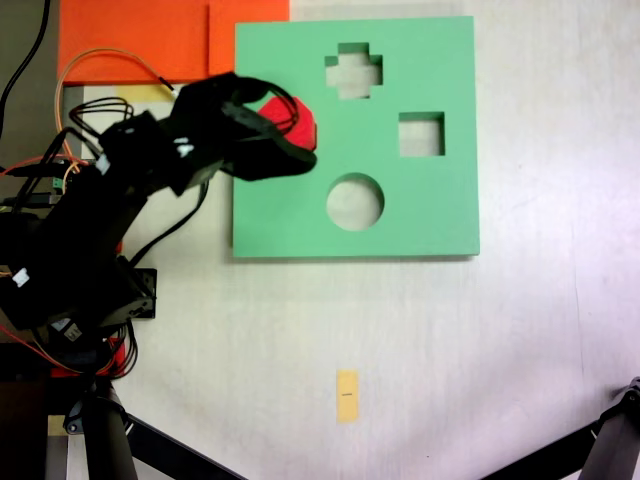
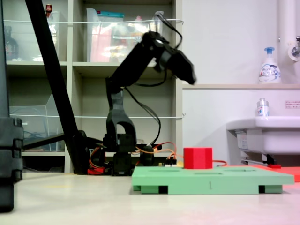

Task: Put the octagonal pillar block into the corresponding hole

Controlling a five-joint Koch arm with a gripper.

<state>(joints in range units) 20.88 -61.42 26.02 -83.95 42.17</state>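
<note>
The octagonal pillar block (image 1: 303,120) is bright red and sits at the upper left of the green foam board (image 1: 300,215), partly covered by my gripper (image 1: 301,135). In the second exterior view the block (image 2: 197,158) stands upright on the board (image 2: 206,180), rising above its top face. My gripper (image 2: 189,74) hangs well above the block, touching nothing. Its jaws stand apart and hold nothing. The corresponding hole is hidden: the block and the gripper cover that corner of the board.
The board also has a cross cutout (image 1: 353,71), a square cutout (image 1: 421,134) and a round cutout (image 1: 355,201). Orange sheets (image 1: 130,40) lie beyond the board. A yellow tag (image 1: 347,396) lies on the table. A black stand pole (image 2: 51,70) leans at the second exterior view's left.
</note>
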